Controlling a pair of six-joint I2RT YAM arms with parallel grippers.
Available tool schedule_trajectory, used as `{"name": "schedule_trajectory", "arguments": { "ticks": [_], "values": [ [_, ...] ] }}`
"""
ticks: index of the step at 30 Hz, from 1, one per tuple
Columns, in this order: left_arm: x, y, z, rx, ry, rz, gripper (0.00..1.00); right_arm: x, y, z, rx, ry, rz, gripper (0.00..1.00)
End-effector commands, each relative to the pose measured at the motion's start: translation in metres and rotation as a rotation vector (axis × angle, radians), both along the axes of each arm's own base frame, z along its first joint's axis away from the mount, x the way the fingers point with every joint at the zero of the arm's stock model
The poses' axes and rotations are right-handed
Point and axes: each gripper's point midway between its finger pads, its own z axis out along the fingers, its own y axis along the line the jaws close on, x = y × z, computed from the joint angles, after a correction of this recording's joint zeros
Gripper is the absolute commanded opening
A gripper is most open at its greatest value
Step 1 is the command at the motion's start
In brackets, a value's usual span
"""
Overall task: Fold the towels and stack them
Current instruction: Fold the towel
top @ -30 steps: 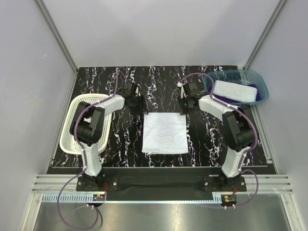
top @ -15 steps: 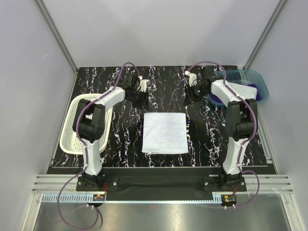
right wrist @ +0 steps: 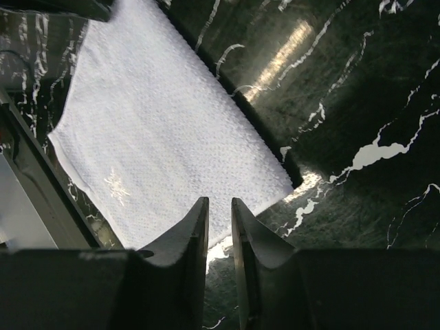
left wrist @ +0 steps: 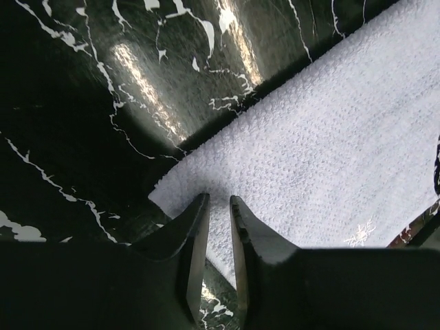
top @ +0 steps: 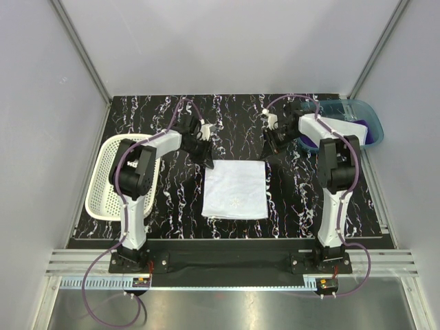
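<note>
Flat at mid-frame on a black veined table (top: 179, 199): square pale blue-white towel (top: 236, 189).
From above, shows a white perforated basket (top: 103, 180) at left and a teal bin (top: 371, 118) upper right. Left wrist: puts the left gripper (left wrist: 215, 201) over a nubby terry corner, jaws narrowly apart, pinching nothing. Right wrist: shows the right gripper (right wrist: 219, 201) likewise, at the towel's edge beside a corner.

White perforated basket (top: 98, 194), left edge; teal bin (top: 372, 114), seemingly translucent, far right corner; both on black white-veined table (top: 234, 117).
</note>
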Motion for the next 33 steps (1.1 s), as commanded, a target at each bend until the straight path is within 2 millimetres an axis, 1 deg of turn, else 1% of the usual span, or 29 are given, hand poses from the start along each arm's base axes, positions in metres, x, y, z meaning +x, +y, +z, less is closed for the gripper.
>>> {"name": "schedule_trajectory", "arguments": {
  "ticks": [1, 2, 4, 5, 6, 8, 9, 10, 11, 13, 15, 16, 17, 18, 19, 20, 22, 23, 25, 26, 27, 28, 29, 31, 33],
  "values": [
    [0.02, 0.011, -0.017, 0.068, -0.055, 0.051, 0.27, 0.009, -0.007, -0.019, -0.053, 0.004, -0.007, 0.26],
    [0.022, 0.008, -0.011, 0.055, -0.059, 0.045, 0.28, 0.011, -0.008, -0.02, -0.058, 0.007, -0.008, 0.27],
    [0.019, 0.006, 0.001, 0.044, -0.057, 0.027, 0.31, 0.012, -0.011, -0.023, -0.074, 0.019, -0.012, 0.27],
    [0.02, 0.006, 0.009, 0.043, -0.076, 0.015, 0.35, 0.015, -0.011, -0.019, -0.076, 0.005, -0.011, 0.27],
    [0.022, 0.006, 0.025, 0.042, -0.1, 0.005, 0.37, 0.017, -0.012, -0.016, -0.083, -0.006, -0.008, 0.31],
    [0.028, 0.011, 0.038, 0.073, -0.145, -0.01, 0.41, 0.021, -0.012, -0.007, -0.087, -0.033, -0.008, 0.36],
    [0.034, 0.018, 0.041, 0.112, -0.177, -0.015, 0.44, 0.023, -0.013, -0.003, -0.087, -0.044, -0.004, 0.39],
    [0.037, 0.021, 0.046, 0.131, -0.189, -0.022, 0.46, 0.023, -0.014, -0.001, -0.091, -0.046, -0.001, 0.47],
    [0.04, 0.023, 0.045, 0.149, -0.21, -0.049, 0.47, 0.026, -0.013, 0.003, -0.09, -0.061, 0.003, 0.5],
    [0.045, 0.03, 0.037, 0.192, -0.183, -0.056, 0.48, 0.026, -0.014, 0.001, -0.091, -0.061, 0.022, 0.54],
    [0.047, 0.033, 0.033, 0.202, -0.167, -0.078, 0.49, 0.028, -0.014, 0.0, -0.095, -0.074, 0.042, 0.56],
    [0.049, 0.035, 0.032, 0.203, -0.159, -0.078, 0.5, 0.026, -0.014, -0.007, -0.097, -0.05, 0.051, 0.55],
    [0.051, 0.035, 0.027, 0.203, -0.156, -0.09, 0.5, 0.029, -0.012, -0.005, -0.087, -0.054, 0.059, 0.55],
    [0.051, 0.033, 0.026, 0.19, -0.153, -0.101, 0.5, 0.029, -0.012, -0.008, -0.083, -0.051, 0.071, 0.55],
    [0.051, 0.034, 0.024, 0.186, -0.149, -0.107, 0.5, 0.026, -0.012, -0.014, -0.083, -0.021, 0.078, 0.55],
    [0.054, 0.036, 0.021, 0.187, -0.148, -0.117, 0.5, 0.029, -0.009, -0.012, -0.069, -0.031, 0.087, 0.55],
    [0.053, 0.039, 0.018, 0.187, -0.128, -0.131, 0.5, 0.029, -0.008, -0.018, -0.058, -0.022, 0.102, 0.55],
    [0.054, 0.042, 0.016, 0.184, -0.127, -0.14, 0.5, 0.032, -0.007, -0.017, -0.053, -0.031, 0.105, 0.55],
    [0.054, 0.039, 0.015, 0.151, -0.114, -0.157, 0.5, 0.031, -0.004, -0.022, -0.03, -0.016, 0.122, 0.55],
    [0.053, 0.038, 0.015, 0.143, -0.119, -0.171, 0.49, 0.033, 0.001, -0.018, 0.0, -0.023, 0.131, 0.56],
    [0.051, 0.034, 0.013, 0.121, -0.111, -0.185, 0.49, 0.033, 0.002, -0.018, 0.006, -0.021, 0.136, 0.56],
    [0.051, 0.033, 0.013, 0.115, -0.113, -0.192, 0.49, 0.034, 0.002, -0.024, 0.005, -0.009, 0.135, 0.56],
    [0.05, 0.033, 0.013, 0.114, -0.114, -0.201, 0.49, 0.037, 0.002, -0.024, 0.003, -0.017, 0.136, 0.57],
    [0.049, 0.036, 0.009, 0.129, -0.1, -0.206, 0.49, 0.04, 0.002, -0.029, -0.003, -0.01, 0.137, 0.56],
    [0.048, 0.035, 0.007, 0.131, -0.095, -0.219, 0.47, 0.038, 0.0, -0.033, -0.011, 0.007, 0.143, 0.57]
  ]
}}
